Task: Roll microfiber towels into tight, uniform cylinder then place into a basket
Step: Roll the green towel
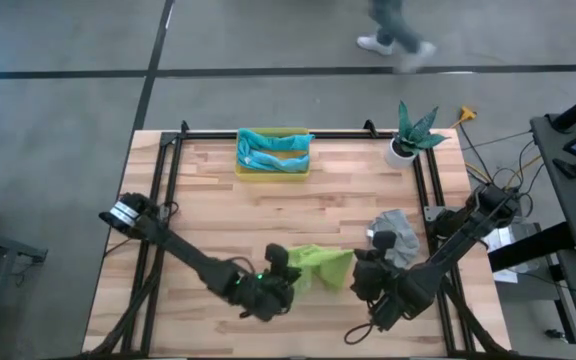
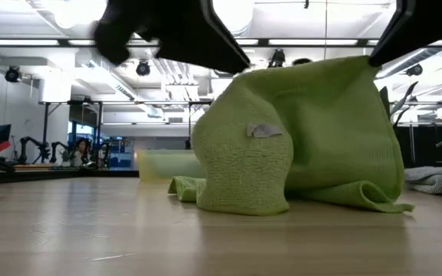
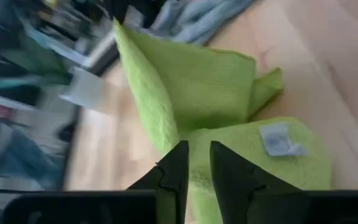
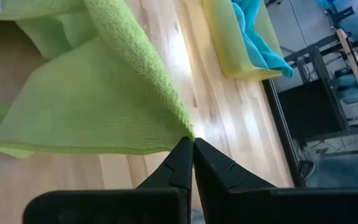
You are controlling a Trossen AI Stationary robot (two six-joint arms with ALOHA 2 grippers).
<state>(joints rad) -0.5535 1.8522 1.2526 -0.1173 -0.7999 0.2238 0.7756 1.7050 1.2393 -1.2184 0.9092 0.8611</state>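
A lime green towel (image 1: pixel 323 263) is near the table's front middle. Its bunched left part (image 2: pixel 240 165) rests on the table. Its right corner is raised by my right gripper (image 4: pixel 190 140), which is shut on it. My left gripper (image 3: pixel 197 152) stands at the towel's left part with a narrow gap between its fingertips, and green cloth shows in that gap. A grey towel (image 1: pixel 393 232) lies crumpled to the right. The yellow basket (image 1: pixel 240 160) at the far middle holds a teal towel (image 1: pixel 273 140). My left gripper has its fingertips (image 3: pixel 180 155) on either side of a raised fold of the lime green towel (image 3: pixel 166 134); whether they touch it I cannot tell. My right gripper pinches the towel's corner (image 4: pixel 185 127) between its two fingertips, slanting down from the table's right. The cloth rises taut to that corner (image 2: pixel 363 65), and its lower edge (image 2: pixel 359 195) lies on the table.
A white plant pot (image 1: pixel 401 150) stands at the far right corner. A black frame (image 1: pixel 168 160) runs along the table's left, far and right edges. Bare wood lies between the basket and the lime green towel. A person (image 1: pixel 393 30) walks beyond the far edge.
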